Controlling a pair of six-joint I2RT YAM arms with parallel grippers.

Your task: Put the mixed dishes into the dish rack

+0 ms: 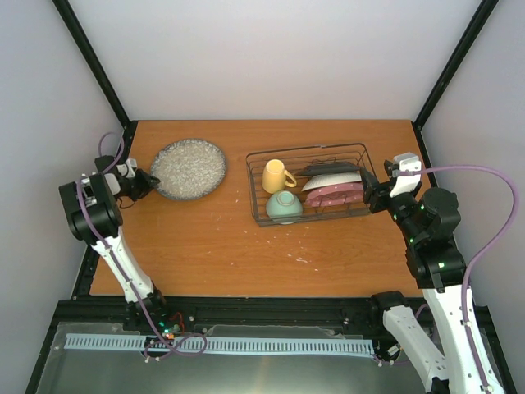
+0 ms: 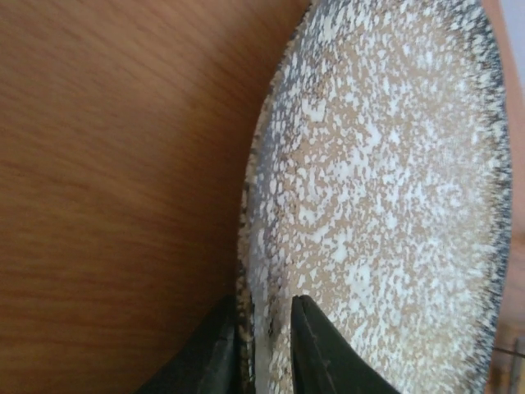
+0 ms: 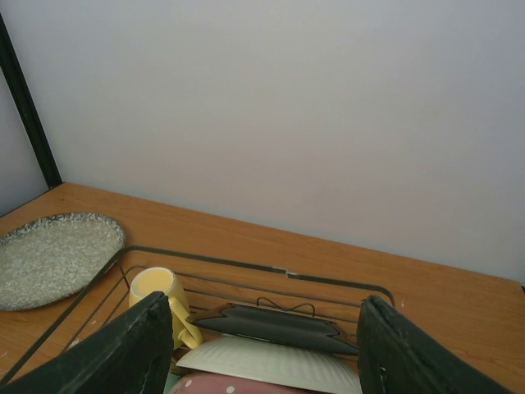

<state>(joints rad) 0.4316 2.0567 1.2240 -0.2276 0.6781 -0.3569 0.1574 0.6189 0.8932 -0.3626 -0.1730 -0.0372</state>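
Observation:
A round plate with a tan-pink speckled face and dark grey rim (image 1: 189, 168) lies on the table at the back left; it fills the right half of the left wrist view (image 2: 385, 189). My left gripper (image 1: 150, 182) is at its left edge, one finger under and one over the rim (image 2: 267, 328), shut on it. The black wire dish rack (image 1: 308, 148) holds a yellow mug (image 1: 276, 175), a mint bowl (image 1: 284, 206), a dark plate (image 1: 328, 168), a cream ribbed plate (image 1: 332, 180) and a pink dotted plate (image 1: 335, 195). My right gripper (image 1: 371, 195) is open and empty at the rack's right end.
In the right wrist view (image 3: 262, 302) the rack's far rim (image 3: 213, 258), the mug (image 3: 156, 287) and the dark plate (image 3: 271, 322) lie ahead. Black frame posts and white walls enclose the wooden table (image 1: 230, 254).

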